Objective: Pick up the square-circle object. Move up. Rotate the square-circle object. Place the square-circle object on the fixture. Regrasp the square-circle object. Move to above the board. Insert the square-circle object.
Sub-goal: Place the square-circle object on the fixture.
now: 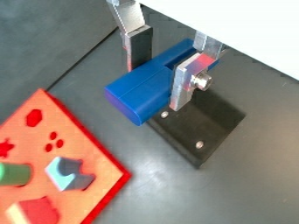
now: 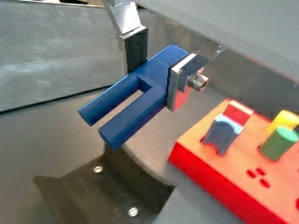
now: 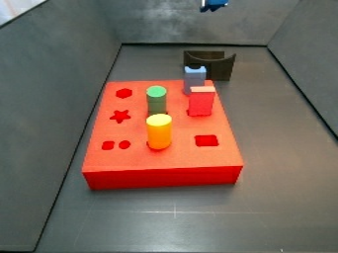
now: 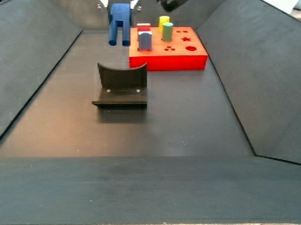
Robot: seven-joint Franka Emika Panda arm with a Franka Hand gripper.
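Two prongs [image 2: 117, 118] beyond pincer [image 2: 160, 66]

The gripper [image 1: 162, 72] — raised above the floor, near the fixture [image 4: 120, 85] — has fingers [image 1: 184, 80] of flat, brushed silver metal with matt dark pads. Clamped between them, the square-circle object [image 2: 132, 102] looks like smooth matt blue plastic. The fixture is dull black, with small bright screws in its base plate. The board [image 3: 161, 138] is smooth red plastic, faintly glossy. The floor [image 4: 165, 132] is matt dark grey, slightly speckled.
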